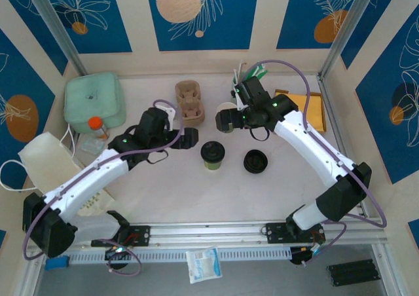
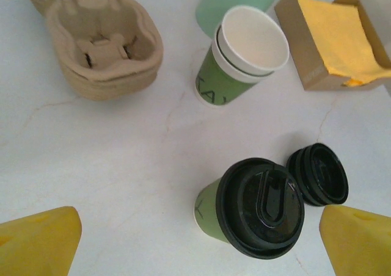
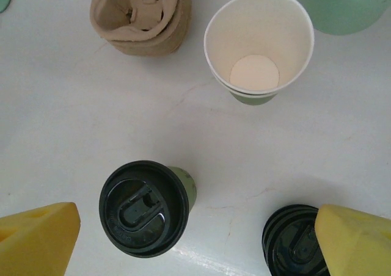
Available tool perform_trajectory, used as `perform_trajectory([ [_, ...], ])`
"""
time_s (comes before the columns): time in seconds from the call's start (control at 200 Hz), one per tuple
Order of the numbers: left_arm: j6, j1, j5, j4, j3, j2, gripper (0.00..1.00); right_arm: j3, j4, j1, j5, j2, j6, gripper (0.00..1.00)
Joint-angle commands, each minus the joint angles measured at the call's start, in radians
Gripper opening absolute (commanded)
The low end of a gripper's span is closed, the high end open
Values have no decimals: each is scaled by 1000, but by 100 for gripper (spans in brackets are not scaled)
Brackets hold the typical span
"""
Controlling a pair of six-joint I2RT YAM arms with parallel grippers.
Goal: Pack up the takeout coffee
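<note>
While both grippers stand wide and empty, we log: takeout coffee (image 1: 213, 153) upright, axis vertical | just ahead of the left gripper (image 1: 190, 137), off-centre inside its finger span | right gripper (image 1: 226, 120) a little farther off | we judge the left arm nearer.

I count one lidded cup (image 1: 213, 155) mid-frame and two open cups (image 2: 250, 50) nested together. There is one mint cup (image 3: 345, 4), one napkin box (image 1: 306, 109), one green tub (image 1: 95, 99) and one white bag (image 1: 49, 162). One lid stack (image 1: 255, 161) and one carrier stack (image 1: 190, 103) are too tight to count.
</note>
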Motion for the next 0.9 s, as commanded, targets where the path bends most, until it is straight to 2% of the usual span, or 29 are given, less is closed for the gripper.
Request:
perform_trajectory([
  [0.0,26,36,19,-24,-33,-55,99,53,-75,10,-22,44,-6,99],
  [0.2,23,76,44,-32,-80,-119,99,116,-129,30,-89,133,-8,100],
  [0.32,21,95,56,-32,-106,-149,100,133,-137,61,-119,186,16,93],
  [0.625,15,136,87,-25,-166,-210,99,215,-251,185,20,351,62,94],
  [0.895,14,162,113,-13,-191,-230,99,224,-268,213,37,398,82,95],
])
